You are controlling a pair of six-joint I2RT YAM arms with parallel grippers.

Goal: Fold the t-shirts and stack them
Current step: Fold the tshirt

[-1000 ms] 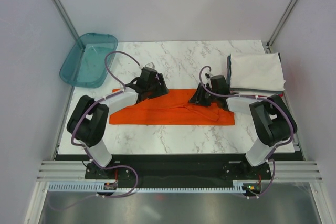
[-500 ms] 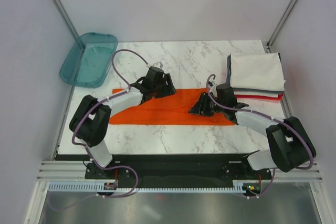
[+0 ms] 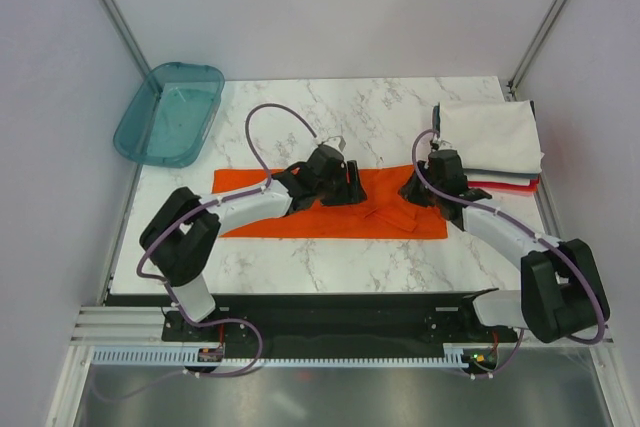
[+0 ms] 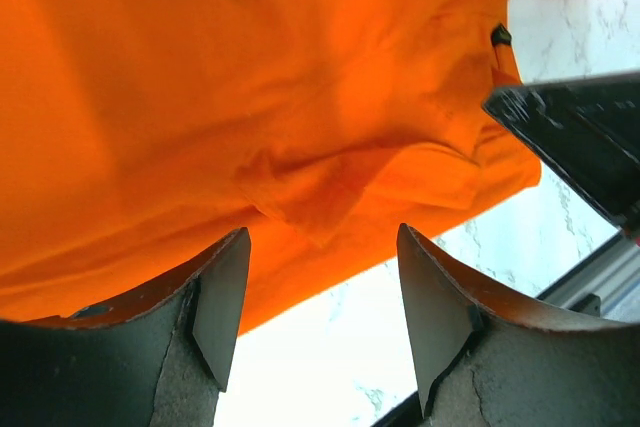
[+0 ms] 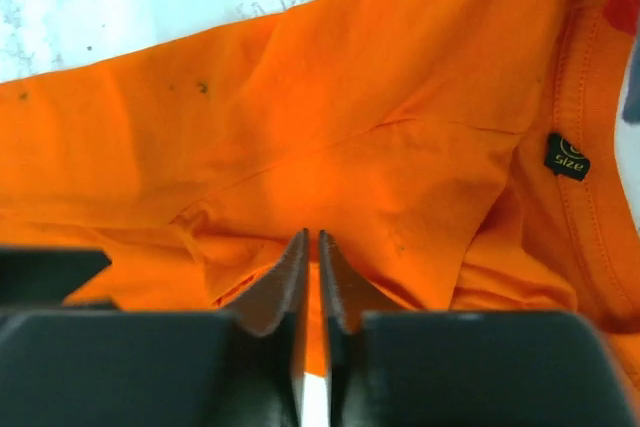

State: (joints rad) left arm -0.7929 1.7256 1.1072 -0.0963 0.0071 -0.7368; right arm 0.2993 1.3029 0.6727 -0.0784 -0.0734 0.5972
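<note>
**Both hands low over the orange t-shirt**

At the left hand [image 4: 320,317]: spread wide, nothing gripped, poised low over a rumpled fold of the orange t-shirt [image 4: 250,97]. At the right hand [image 5: 312,287]: pressed almost shut, only a thin slit between the fingers [image 5: 275,287], tips down by the cloth near the collar; cannot tell whether any fabric is nipped there. Off to the right in that wrist view, a black size label [image 5: 567,157] inside the neckline. Orange t-shirt laid out as a long strip across the middle of the marble desk [image 3: 350,112], creased between the two hands. At the far right corner, a folded stack: white t-shirt [image 3: 490,135] on top, red t-shirt [image 3: 505,185] showing beneath. At the far left, a teal tray [image 3: 170,112] hanging partly over the desk's edge
</note>
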